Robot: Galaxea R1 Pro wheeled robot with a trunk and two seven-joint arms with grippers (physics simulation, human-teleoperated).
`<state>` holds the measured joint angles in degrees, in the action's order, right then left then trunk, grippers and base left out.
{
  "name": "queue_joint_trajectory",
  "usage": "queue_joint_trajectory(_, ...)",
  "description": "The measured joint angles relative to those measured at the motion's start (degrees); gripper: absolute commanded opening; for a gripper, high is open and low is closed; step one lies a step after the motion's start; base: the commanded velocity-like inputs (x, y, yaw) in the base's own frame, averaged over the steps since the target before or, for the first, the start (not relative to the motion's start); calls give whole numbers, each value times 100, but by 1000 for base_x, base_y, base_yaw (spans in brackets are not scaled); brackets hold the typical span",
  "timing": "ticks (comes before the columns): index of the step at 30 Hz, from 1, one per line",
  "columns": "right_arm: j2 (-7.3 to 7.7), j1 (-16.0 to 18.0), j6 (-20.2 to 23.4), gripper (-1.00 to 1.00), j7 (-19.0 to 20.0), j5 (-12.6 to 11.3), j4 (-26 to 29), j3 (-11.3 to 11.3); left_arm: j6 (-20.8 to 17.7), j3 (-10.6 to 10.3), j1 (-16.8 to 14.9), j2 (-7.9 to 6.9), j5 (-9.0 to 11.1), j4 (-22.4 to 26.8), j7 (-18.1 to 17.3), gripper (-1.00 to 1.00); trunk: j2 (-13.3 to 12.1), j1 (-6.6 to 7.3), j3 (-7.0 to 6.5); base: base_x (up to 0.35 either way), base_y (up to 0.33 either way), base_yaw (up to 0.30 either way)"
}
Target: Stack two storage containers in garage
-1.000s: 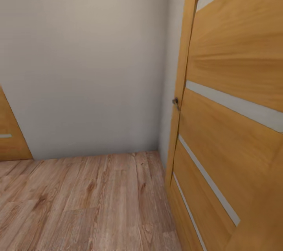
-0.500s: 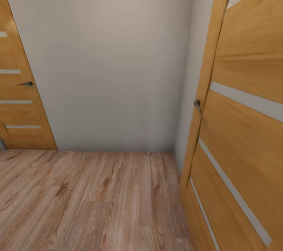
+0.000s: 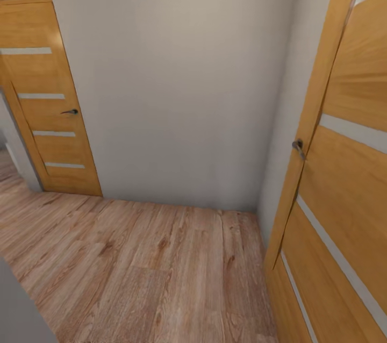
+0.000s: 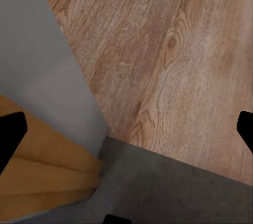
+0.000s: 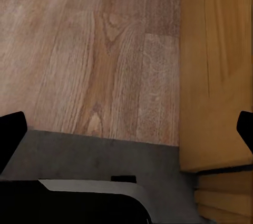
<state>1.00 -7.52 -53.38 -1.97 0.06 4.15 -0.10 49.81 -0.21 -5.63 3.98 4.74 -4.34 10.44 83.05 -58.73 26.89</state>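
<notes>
You are in transit: neither red-orange container can be made out in these frames, so where they sit can't be told from here. The head view looks into a corner of a hallway, with a pale wall (image 3: 177, 90) ahead, a wood-plank floor (image 3: 150, 273) below, a closed wooden door (image 3: 51, 101) at the upper left of the frame and an open door (image 3: 344, 181) with its handle (image 3: 297, 145) crowding the right edge.

Both wrist views look down at a threshold where planks meet a dark grey concrete strip (image 4: 174, 192). The left gripper (image 4: 126, 129) has its fingers (image 4: 10, 134) spread wide at the frame edges with nothing between them; the right gripper (image 5: 126, 129) is likewise spread and empty.

The main risk, as I judge it, is clipping: the open door is very near on the right, and a grey wall corner (image 4: 47, 71) lies just beside the left arm. Swing the base too quickly and an elbow or wheel could catch either one.
</notes>
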Motion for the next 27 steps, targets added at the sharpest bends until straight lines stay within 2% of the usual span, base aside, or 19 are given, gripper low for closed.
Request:
queue_joint_trajectory(4,40,0,-55,100,-15,12,36,1,-3,1,1,16,4,8,24,100,0,0,0,0,0,20)
queue_joint_trajectory(10,73,0,-84,100,-20,22,551,0,-17,-4,1,28,27,20,39,100,0,0,0,0,0,-16)
queue_joint_trajectory(27,67,0,-48,100,5,24,671,22,21,13,1,58,20,26,35,100,0,0,0,0,0,-237)
